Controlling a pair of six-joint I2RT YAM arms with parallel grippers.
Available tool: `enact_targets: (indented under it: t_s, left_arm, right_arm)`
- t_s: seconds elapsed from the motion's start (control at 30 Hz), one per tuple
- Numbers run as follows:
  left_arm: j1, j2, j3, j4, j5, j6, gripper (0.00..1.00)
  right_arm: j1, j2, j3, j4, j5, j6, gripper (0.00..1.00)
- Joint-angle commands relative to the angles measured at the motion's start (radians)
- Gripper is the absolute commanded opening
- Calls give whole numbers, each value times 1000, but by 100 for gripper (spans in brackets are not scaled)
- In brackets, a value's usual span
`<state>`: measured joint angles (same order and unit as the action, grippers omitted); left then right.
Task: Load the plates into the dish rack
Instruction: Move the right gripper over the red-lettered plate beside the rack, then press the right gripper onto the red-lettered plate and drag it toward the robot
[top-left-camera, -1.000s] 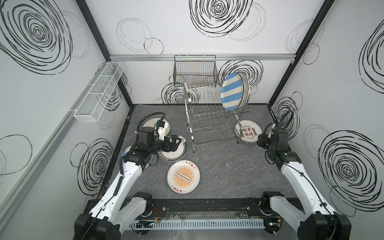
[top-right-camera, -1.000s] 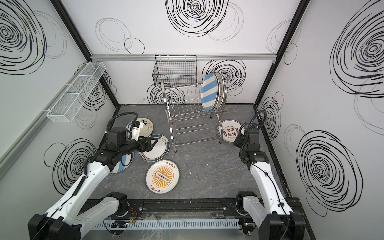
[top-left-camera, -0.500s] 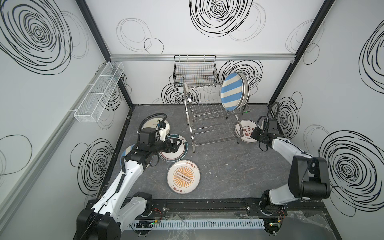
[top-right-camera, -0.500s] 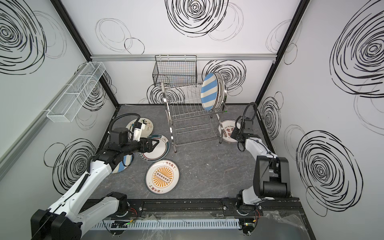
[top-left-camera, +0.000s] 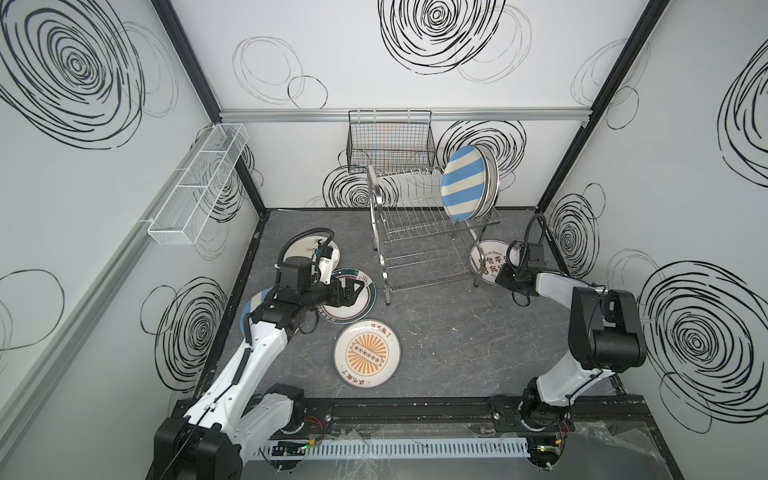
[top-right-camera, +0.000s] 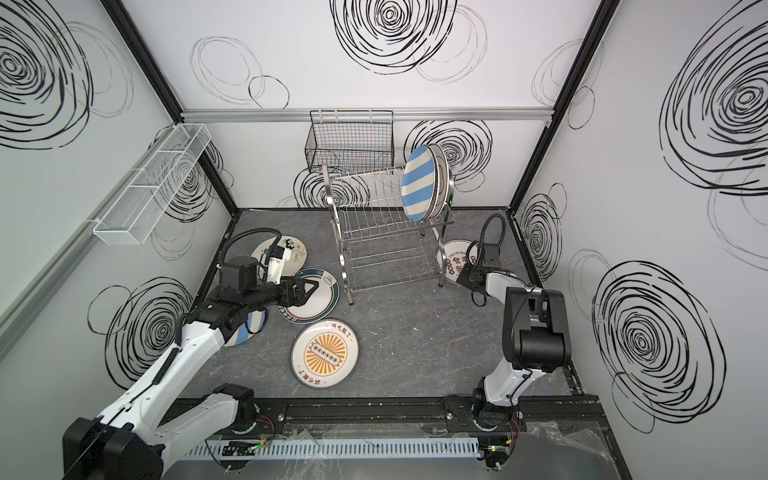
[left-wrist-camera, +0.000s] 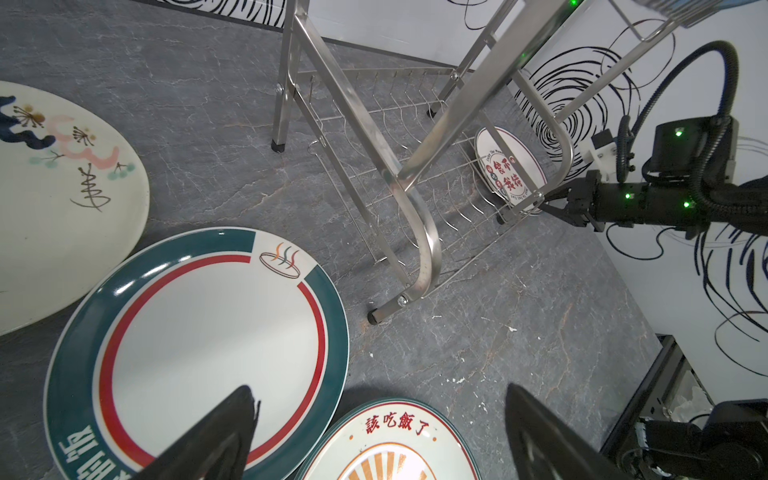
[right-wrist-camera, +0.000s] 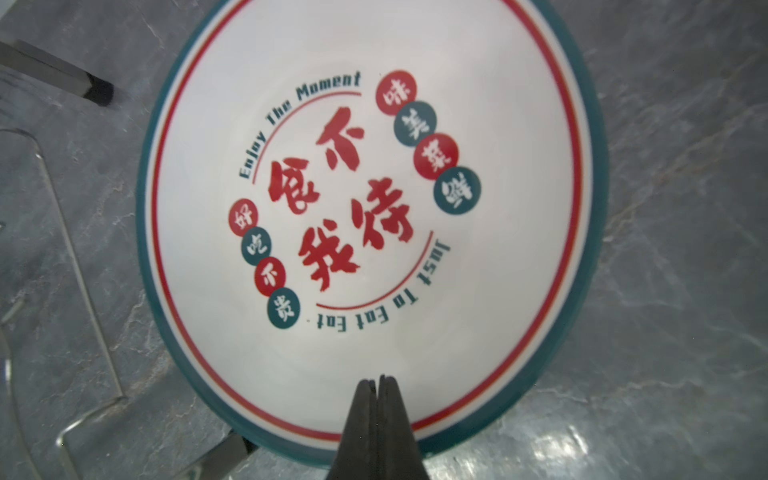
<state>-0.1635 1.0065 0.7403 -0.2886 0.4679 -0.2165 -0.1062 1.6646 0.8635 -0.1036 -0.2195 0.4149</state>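
Grey counter (top-left-camera: 436, 332): dish rack (top-left-camera: 415, 232) at back centre, blue-striped plate (top-left-camera: 463, 185) upright in its top tier, right end. Right gripper (right-wrist-camera: 377, 384) fully closed, holding nothing, tips over red-character plate (right-wrist-camera: 357, 199) rim beside rack. Left gripper (left-wrist-camera: 380, 390) wide open above teal-rim plate (left-wrist-camera: 199, 332).

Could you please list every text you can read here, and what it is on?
"Enjoy The Moment": white plate with red characters.
"Just To Eat Eat": same plate.
"食不我待": same plate, centre.
"好吃不贵", "味美菜鲜": its coloured dots.
"該吃飯了": orange sunburst plate.
Teal-rimmed plate: characters partly hidden, unreadable.
Flower plate: brush signature, illegible.
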Motion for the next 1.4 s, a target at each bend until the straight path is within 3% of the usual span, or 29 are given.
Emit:
enact_targets:
  t_s: [0.0, 0.3, 0.87, 1.37]
  left_arm:
    - [10, -4, -6, 38, 14, 18, 96]
    - [10, -12, -8, 40, 18, 18, 96]
    - [10, -30, -10, 41, 28, 15, 96]
    - [10, -35, -9, 45, 34, 4, 96]
  right_arm:
    - [-7, -20, -19, 11, -3, -1, 0]
    - [-18, -61, -48, -35, -6, -10, 0]
    - [-4, -310, -296, -88, -41, 40, 0]
    - [281, -374, -371, -57, -138, 210, 0]
